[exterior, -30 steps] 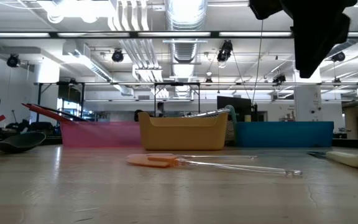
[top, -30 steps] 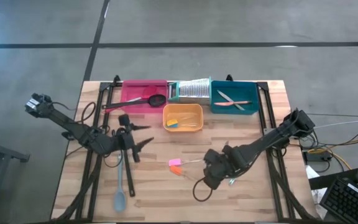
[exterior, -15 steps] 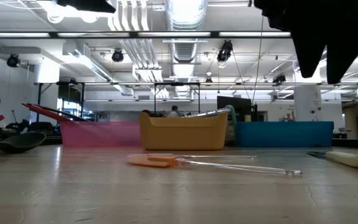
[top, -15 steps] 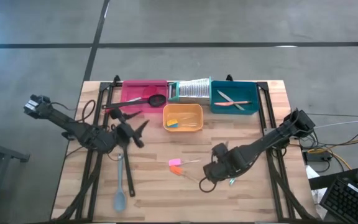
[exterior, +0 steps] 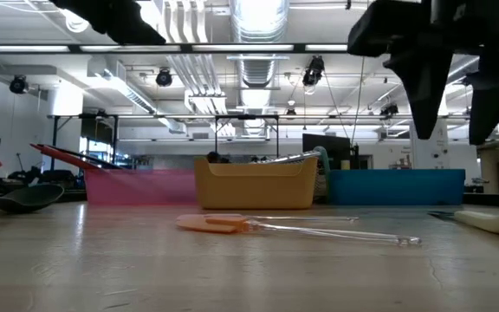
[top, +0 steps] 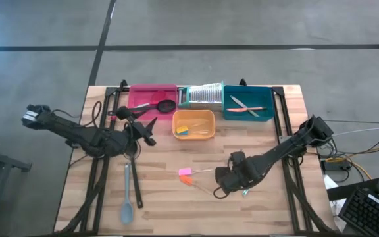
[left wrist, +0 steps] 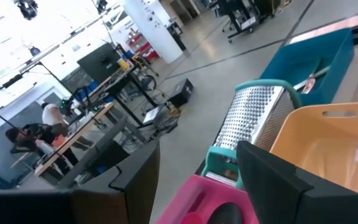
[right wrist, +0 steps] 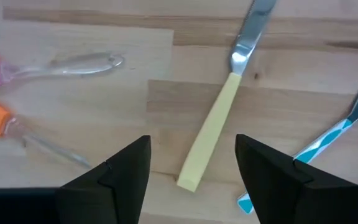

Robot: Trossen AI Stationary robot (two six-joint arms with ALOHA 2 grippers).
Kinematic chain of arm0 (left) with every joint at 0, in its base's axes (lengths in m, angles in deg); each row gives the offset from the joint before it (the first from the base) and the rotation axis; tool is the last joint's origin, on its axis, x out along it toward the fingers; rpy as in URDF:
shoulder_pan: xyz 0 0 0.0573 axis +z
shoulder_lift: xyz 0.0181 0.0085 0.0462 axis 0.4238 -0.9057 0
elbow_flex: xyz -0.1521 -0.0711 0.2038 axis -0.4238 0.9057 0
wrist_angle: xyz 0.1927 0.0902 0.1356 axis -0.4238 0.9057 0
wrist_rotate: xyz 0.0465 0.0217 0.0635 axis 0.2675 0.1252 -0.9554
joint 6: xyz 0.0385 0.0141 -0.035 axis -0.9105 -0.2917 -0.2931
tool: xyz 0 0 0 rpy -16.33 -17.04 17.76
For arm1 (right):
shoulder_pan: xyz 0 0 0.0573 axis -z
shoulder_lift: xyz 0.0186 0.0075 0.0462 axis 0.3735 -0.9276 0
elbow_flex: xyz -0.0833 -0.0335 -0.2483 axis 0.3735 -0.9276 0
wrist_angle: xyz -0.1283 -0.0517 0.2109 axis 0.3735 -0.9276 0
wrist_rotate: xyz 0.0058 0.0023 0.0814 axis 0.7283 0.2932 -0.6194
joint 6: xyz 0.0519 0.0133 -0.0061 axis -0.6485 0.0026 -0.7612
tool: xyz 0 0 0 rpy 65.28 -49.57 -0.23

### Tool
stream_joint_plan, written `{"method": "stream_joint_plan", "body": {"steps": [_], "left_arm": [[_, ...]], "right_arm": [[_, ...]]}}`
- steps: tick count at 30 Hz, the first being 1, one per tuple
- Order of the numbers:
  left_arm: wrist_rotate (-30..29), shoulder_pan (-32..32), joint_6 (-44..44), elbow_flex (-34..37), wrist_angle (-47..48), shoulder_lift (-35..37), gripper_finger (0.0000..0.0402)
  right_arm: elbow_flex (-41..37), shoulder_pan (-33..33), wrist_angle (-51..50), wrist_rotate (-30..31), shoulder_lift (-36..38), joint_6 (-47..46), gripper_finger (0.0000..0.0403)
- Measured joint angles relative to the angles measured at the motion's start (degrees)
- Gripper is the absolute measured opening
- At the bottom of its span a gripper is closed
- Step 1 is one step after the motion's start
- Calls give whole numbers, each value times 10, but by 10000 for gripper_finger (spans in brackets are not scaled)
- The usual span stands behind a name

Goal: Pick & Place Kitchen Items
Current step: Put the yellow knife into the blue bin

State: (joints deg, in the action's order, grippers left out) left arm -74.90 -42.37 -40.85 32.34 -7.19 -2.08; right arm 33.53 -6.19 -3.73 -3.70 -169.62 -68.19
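Observation:
My right gripper [top: 221, 184] is open and points down over a yellow-handled knife [right wrist: 213, 130] that lies flat on the table; in the right wrist view [right wrist: 191, 142] its fingers stand on either side of the handle, above it and apart from it. A blue-and-white-handled utensil [right wrist: 344, 130] lies beside the knife. Pink [top: 185, 172] and orange [top: 187, 179] pieces on clear handles lie left of the gripper. My left gripper [top: 149, 131] is open and empty, raised, near the pink tray [top: 145, 96]. A grey-blue spoon [top: 127, 197] lies at the near left.
Along the far edge stand the pink tray with a black spoon [top: 156, 106], a silver ribbed grater [top: 204, 95] and a teal tray [top: 247, 113] with knives. An orange tray [top: 193, 116] with small pieces stands in front. Bare wood lies at the table's near middle.
My left gripper has gone toward the table's far edge, turning its fingers toward the trays. My right gripper has shifted slightly toward the far edge and turned about its wrist, so both fingers now show side by side in the low view.

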Motion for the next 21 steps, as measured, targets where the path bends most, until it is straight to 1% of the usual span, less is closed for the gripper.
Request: {"method": "stream_joint_plan", "body": {"steps": [4, 7, 9, 12, 17, 21], "left_arm": [[26, 30, -2, 6, 1, 0, 218], [48, 50, -3, 6, 0, 0, 218], [63, 63, -3, 6, 0, 0, 218], [84, 76, -3, 6, 1, -1, 218], [89, 86, -1, 6, 2, -1, 218], [89, 86, -1, 6, 2, -1, 218]], "right_arm": [[-23, -1, 20, -1, 0, -25, 212], [-49, -1, 59, -7, 0, -35, 205], [-70, -1, 93, -21, 0, -39, 201], [-95, 1, 119, -59, 0, -40, 196], [-120, 0, 148, -71, 0, -64, 187], [-138, 1, 219, -68, -12, -62, 179]]}}
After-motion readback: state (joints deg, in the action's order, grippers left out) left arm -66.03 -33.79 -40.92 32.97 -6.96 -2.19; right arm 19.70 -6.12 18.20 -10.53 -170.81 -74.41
